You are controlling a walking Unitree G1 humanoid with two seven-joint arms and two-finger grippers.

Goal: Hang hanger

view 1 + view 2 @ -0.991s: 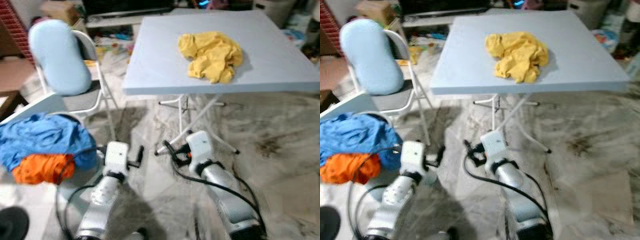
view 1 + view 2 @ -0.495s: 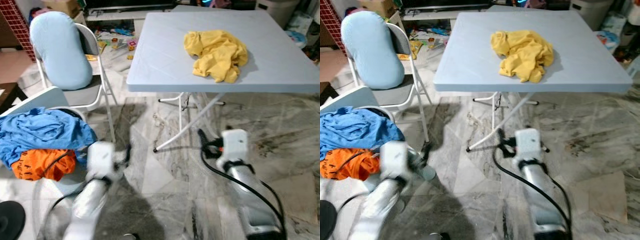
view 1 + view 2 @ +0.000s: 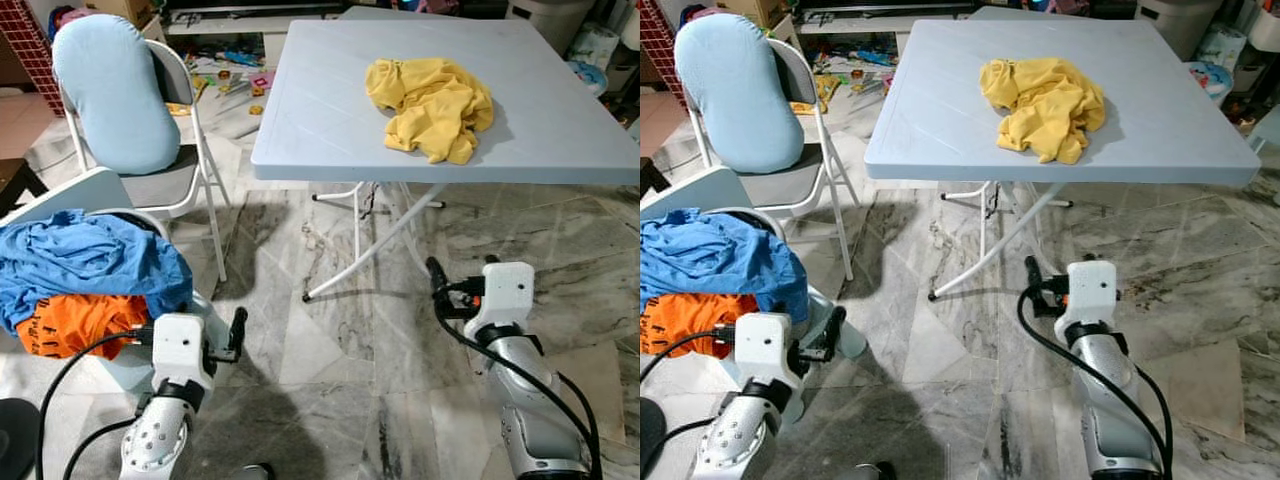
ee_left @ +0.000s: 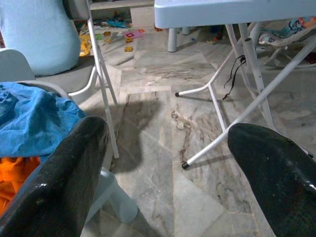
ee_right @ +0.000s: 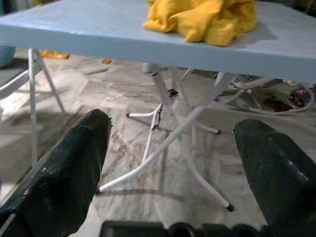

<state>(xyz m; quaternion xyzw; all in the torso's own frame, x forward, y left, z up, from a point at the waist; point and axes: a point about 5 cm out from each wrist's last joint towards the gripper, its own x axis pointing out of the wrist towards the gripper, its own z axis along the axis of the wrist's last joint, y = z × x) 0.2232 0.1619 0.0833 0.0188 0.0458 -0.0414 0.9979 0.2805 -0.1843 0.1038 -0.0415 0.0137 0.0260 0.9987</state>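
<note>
Both arms swung apart; left gripper (image 4: 163, 163), right gripper (image 5: 173, 163) jaws apart, facing table (image 3: 330, 120) legs.

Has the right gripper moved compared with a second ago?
Yes. The right gripper has swung to the robot's right: it was below the table's front edge near the crossed legs, and now sits beyond them.

Cloth (image 3: 430, 93) on table (image 3: 320, 120); chair (image 3: 130, 110) left of table.

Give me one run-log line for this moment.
left gripper: open, low, empty | right gripper: open, low, empty | yellow cloth: on table
</note>
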